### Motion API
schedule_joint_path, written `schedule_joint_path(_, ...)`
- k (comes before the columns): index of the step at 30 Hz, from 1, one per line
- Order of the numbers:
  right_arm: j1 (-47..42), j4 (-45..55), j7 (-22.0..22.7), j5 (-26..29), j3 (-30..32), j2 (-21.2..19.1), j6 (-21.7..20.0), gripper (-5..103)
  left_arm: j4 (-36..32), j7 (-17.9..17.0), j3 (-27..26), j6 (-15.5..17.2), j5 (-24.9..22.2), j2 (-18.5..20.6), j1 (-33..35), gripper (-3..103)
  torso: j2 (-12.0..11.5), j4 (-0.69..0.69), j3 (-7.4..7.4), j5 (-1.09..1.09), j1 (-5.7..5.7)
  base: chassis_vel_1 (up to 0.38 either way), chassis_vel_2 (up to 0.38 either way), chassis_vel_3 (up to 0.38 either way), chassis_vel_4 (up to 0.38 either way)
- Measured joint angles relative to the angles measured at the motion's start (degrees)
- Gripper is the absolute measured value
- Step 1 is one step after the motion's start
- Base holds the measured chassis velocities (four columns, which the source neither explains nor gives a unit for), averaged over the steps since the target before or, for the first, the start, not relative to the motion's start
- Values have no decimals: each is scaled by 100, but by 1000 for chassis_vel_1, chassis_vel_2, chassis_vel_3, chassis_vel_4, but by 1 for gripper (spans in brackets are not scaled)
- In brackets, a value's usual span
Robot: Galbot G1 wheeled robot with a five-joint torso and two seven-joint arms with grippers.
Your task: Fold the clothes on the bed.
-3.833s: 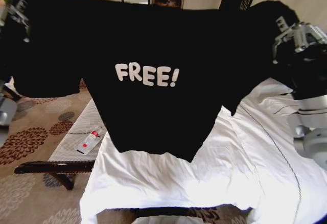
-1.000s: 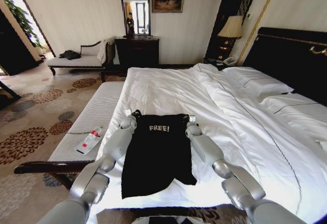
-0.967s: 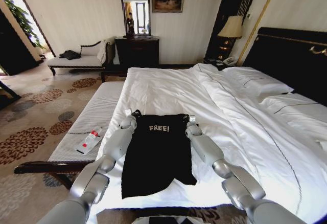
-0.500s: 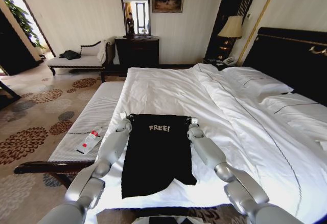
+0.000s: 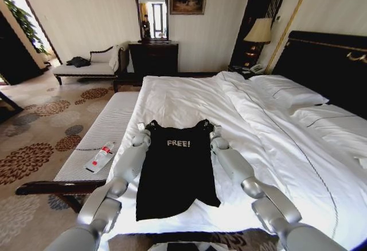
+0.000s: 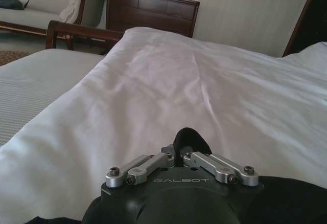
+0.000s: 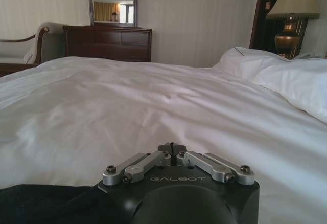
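Two arms lay low on the bed [image 5: 189,99]. The T-shirt [image 5: 176,171] rested flat near its foot, its upper corners newly puckered inward: still being laid out. Left gripper [image 5: 145,130] and right gripper [image 5: 210,130] each had fingers clamped on a corner. A striped bench [image 5: 109,136] stood alongside, a bottle on it.

Black short-sleeved cotton T-shirt [image 5: 176,173] with small white "FREE!" chest lettering, lying flat and face up, sleeves folded in to a narrow panel, on the near part of the large white-sheeted bed [image 5: 189,99] with dark headboard.
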Motion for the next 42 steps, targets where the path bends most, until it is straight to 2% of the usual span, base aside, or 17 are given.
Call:
schedule_joint_path(5, -74, -61, 257, -152, -99, 2, -369, 0, 32, -228, -20, 204, 62, 16, 15, 2, 0, -4, 0, 1, -2, 0, 0, 0, 0)
schedule_joint_path(7, -104, -71, 272, -173, -80, -11, -385, 0, 15, -240, -23, 211, 78, 49, 41, 2, 0, -5, -1, 1, -2, 0, 0, 0, 0)
schedule_joint_path(11, -279, 79, 93, -192, 56, -157, -90, 0, -290, -94, -93, 44, -99, 247, 183, 2, 0, -3, 0, 0, -1, 0, 0, 0, 0)
schedule_joint_path(20, -436, 137, 50, -188, 188, -342, 49, 0, -180, -163, -304, 11, -196, 415, 224, 2, 0, -3, -1, 0, -1, 0, 0, 0, 0)
schedule_joint_path(30, -407, 137, 6, -170, 142, -291, 101, 0, -207, -195, -245, 34, -66, 339, 275, 2, 0, -3, -1, 0, -2, 0, 0, 0, 0)
schedule_joint_path(42, -217, 69, -20, -130, 7, -130, 91, 0, -222, -183, -273, -120, -197, 193, 199, 2, 0, -2, -1, 2, -1, 0, 0, 0, 0)
